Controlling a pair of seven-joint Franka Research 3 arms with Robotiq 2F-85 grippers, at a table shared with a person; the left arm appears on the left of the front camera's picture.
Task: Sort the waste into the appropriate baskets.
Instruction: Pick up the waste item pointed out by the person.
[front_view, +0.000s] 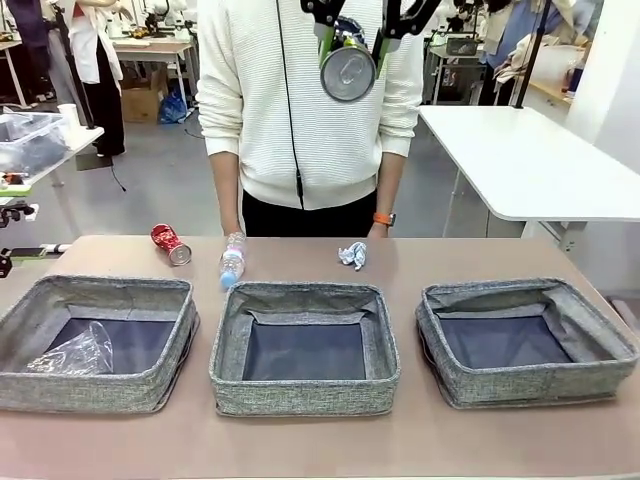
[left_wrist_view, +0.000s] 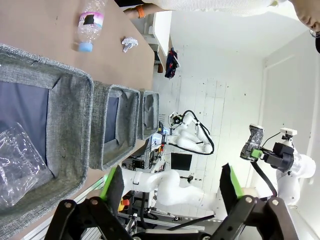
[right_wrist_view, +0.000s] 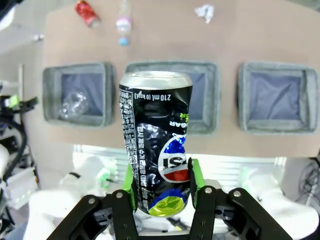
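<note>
Can (front_view: 348, 68) hangs high at twelve o'clock over the tabletop (front_view: 300, 445), clamped in the right jaws; left jaws stand wide apart. It looks light, thin-walled and slick, so grip its sides gently.

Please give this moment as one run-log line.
right gripper shut on dark blue-silver can | left gripper open | plastic bag in left basket | bottle, crushed red can, paper wad on table
</note>
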